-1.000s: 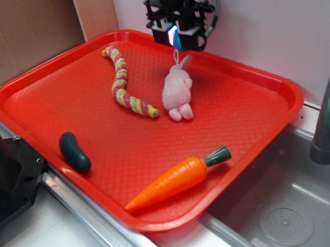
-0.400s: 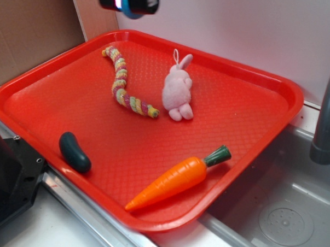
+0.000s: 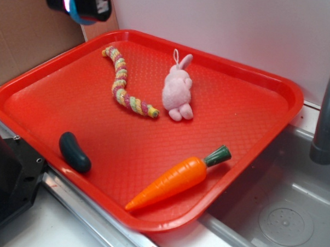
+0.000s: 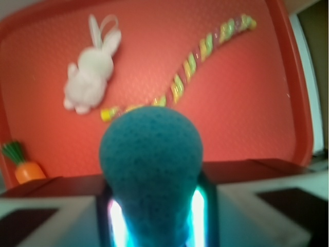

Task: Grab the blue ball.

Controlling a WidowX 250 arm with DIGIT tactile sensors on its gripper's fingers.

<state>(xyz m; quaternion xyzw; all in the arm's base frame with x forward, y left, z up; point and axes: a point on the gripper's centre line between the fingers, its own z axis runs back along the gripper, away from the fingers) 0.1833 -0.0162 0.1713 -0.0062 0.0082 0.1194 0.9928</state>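
- The gripper (image 3: pixel 77 5) is high at the far left of the exterior view, above and beyond the far-left corner of the red tray (image 3: pixel 252 138), in front of the brown cardboard wall (image 3: pixel 26 35).
- Its jaws are closed on the blue ball (image 4: pixel 150 154); the wrist view shows the ball filling the gap between the two fingers, lit from below by a bright glow.
- In the exterior view only a teal edge of the ball (image 3: pixel 76 13) shows under the gripper.
- On the tray: a striped rope-like toy (image 3: pixel 124 86) at far left, a pink plush bunny (image 3: pixel 177 90) just right of it, a dark green cucumber-shaped toy (image 3: pixel 74 151) at the near left edge, an orange carrot (image 3: pixel 179 178) at the near right.
- A grey sink (image 3: pixel 281 210) and faucet post (image 3: pixel 327 108) stand right of the tray.
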